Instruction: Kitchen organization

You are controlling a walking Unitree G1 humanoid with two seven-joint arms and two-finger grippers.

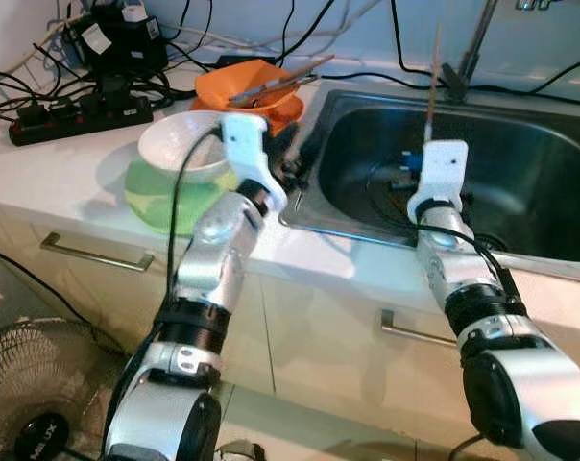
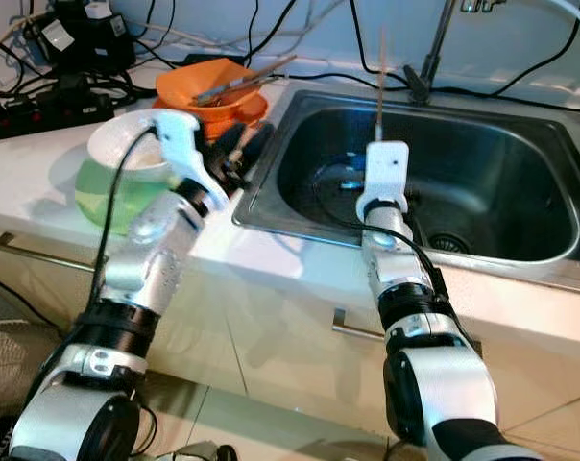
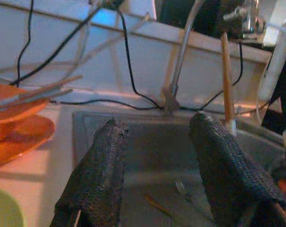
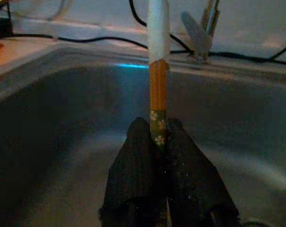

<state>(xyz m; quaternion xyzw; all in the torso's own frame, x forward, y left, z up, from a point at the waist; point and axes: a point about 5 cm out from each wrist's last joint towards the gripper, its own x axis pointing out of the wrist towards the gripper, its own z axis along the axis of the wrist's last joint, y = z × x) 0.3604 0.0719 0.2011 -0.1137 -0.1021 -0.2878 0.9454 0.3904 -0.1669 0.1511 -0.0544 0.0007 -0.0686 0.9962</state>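
My right gripper (image 4: 159, 137) is shut on a wooden chopstick (image 4: 158, 90) with a flowered green lower end. It holds the stick upright over the steel sink (image 1: 540, 163), and the stick (image 1: 431, 86) rises above the white wrist mount. Over the sink's left rim my left gripper (image 3: 157, 137) stands open, nothing between its black fingers (image 2: 240, 146). Behind that rim are stacked orange bowls (image 1: 256, 91) with chopsticks lying across them. A fork (image 3: 181, 187) and another stick lie on the sink floor.
A white bowl (image 1: 180, 144) sits in a green bowl (image 1: 160, 202) on the counter by my left arm. A power strip (image 1: 79, 115) and tangled cables lie at the back left. The faucet (image 1: 472, 43) stands behind the sink. A fan (image 1: 31, 394) is on the floor, lower left.
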